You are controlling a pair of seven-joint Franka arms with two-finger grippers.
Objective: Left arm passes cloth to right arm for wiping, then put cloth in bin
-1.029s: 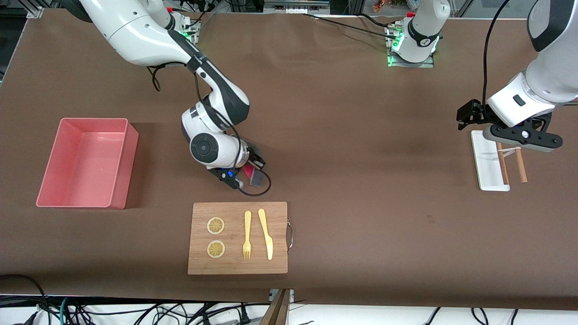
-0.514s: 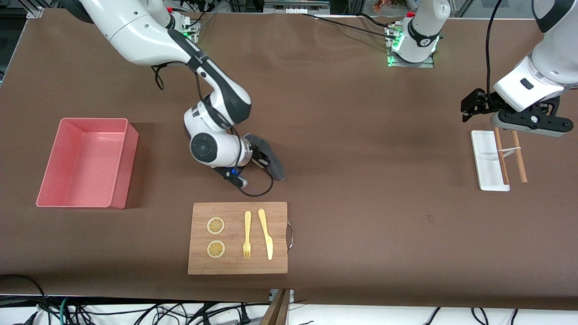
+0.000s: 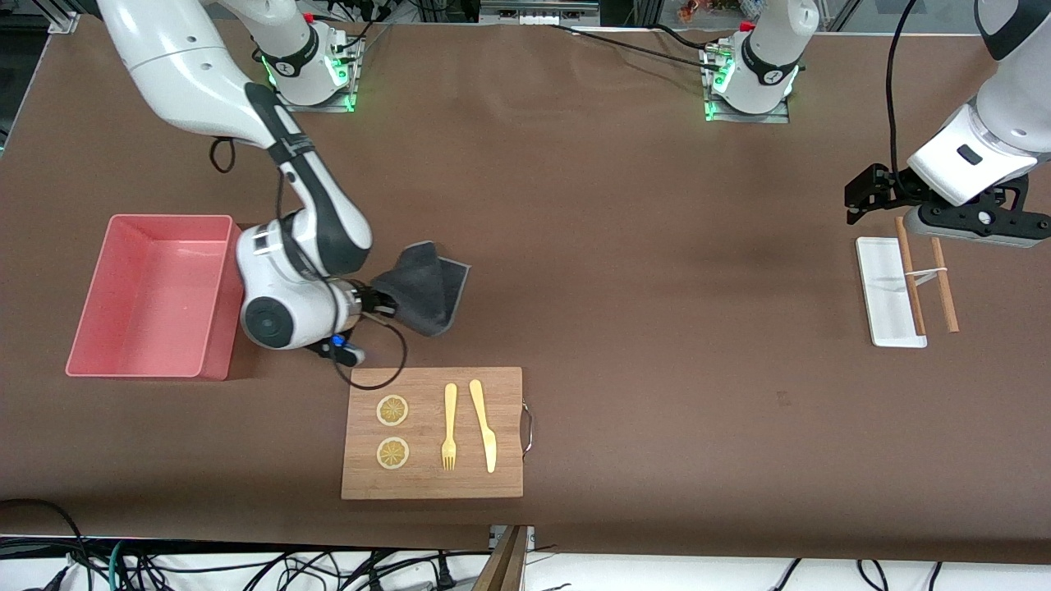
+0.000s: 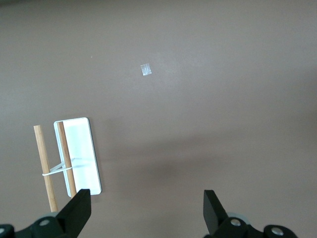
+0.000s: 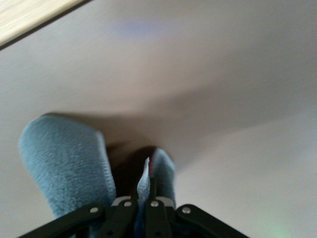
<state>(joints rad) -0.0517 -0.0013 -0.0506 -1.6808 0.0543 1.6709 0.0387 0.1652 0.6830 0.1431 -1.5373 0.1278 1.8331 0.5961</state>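
Observation:
My right gripper (image 3: 381, 301) is shut on one edge of the dark grey cloth (image 3: 425, 286). The cloth trails from it low over the brown table, to the right of the pink bin (image 3: 98, 361), farther from the camera than the wooden board. In the right wrist view the fingers (image 5: 157, 210) pinch a fold of the cloth (image 5: 69, 163), with a little red showing inside. My left gripper (image 3: 977, 230) hangs open over the white tray at the left arm's end; its fingers (image 4: 77, 213) stand wide apart with nothing between them.
The board carries two lemon slices (image 3: 392, 410), a yellow fork (image 3: 449, 427) and a knife (image 3: 484, 425). The small white tray (image 3: 883, 279) has two thick wooden legs joined by a white brace. The bin holds nothing.
My right arm has swung toward the bin, dragging the cloth, which has spread out from a bunched wad. The left gripper has barely moved above the white tray.

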